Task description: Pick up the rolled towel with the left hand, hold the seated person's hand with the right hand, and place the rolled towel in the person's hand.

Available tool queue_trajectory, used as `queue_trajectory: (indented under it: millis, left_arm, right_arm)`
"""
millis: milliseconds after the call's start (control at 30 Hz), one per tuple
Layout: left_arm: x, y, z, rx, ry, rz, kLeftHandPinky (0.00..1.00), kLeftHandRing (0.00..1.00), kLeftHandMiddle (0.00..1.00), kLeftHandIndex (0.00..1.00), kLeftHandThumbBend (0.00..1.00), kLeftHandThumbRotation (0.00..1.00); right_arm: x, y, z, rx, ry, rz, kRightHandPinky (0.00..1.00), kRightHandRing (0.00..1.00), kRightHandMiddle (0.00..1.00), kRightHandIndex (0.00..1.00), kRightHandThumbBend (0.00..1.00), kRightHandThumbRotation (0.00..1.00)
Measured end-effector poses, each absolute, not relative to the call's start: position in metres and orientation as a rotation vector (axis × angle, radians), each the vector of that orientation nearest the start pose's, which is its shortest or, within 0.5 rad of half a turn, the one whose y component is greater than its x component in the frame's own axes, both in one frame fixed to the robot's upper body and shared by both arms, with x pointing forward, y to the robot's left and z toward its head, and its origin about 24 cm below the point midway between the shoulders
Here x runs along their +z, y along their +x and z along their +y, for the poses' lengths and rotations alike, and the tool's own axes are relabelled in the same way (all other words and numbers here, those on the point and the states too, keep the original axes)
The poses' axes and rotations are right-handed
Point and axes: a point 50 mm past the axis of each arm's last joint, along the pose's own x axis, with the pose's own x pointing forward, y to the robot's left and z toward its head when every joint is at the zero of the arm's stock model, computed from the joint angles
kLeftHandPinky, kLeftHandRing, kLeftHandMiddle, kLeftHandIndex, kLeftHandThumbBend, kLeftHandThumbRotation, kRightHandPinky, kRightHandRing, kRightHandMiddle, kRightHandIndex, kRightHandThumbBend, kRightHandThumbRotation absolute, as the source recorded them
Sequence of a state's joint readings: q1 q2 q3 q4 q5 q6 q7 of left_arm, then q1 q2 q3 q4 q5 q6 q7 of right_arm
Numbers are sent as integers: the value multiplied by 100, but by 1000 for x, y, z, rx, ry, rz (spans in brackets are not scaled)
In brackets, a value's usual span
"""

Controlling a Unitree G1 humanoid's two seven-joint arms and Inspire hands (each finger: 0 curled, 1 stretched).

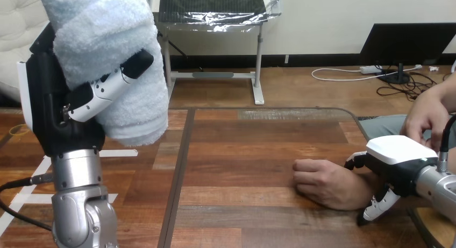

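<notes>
1. Head view: the left hand (51, 103) grips the rolled towel (107, 54), raised well left of the person's hand (322, 181), which lies curled on the table (242, 151).
2. The right hand (400, 149) clasps the person's wrist (357, 187) just right of that hand; it should steady the wrist, then lower the towel in gently.

The rolled towel (102, 38) is pale blue. The left hand (51, 97) is black with black-and-white fingers (107, 89), on a silver forearm (80, 205). The right hand (400, 162) wears a white shell over black. The table (242, 151) is streaky reddish-brown wood.
</notes>
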State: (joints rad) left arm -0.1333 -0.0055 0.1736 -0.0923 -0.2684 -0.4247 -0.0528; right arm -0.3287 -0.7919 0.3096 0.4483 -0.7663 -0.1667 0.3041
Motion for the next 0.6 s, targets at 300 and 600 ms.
queue_trajectory:
  millis: [300,600]
  left_arm:
    - [131,255,188,115,-233,-664,21,27,34,39,53,0]
    - [131,255,188,116,-232,-664,21,27,34,39,54,0]
  right_arm:
    - [52,295,-270,517,-1596,306,67,82,83,81,95,23]
    - [52,295,-270,518,-1595,312,63,79,82,80,98,20]
